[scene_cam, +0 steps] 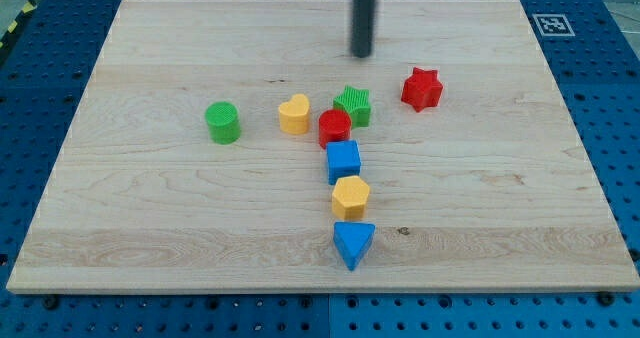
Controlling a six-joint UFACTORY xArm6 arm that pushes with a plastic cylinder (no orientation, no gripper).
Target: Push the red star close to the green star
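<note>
The red star (pixel 421 88) sits on the wooden board (pixel 500 178) toward the view's upper right, near the green star (pixel 353 105) but apart from it, with bare wood between them. My tip (pixel 361 54) stands toward the view's top, above the green star and up-left of the red star, touching neither; being a plain rod, it has no jaws to open or close.

A red cylinder (pixel 334 127) touches the green star's lower left. A yellow heart (pixel 294 114) lies just left of that, and a green cylinder (pixel 222 122) farther left. Below the red cylinder run a blue cube (pixel 343 161), a yellow hexagon (pixel 351 196) and a blue triangle (pixel 353 243).
</note>
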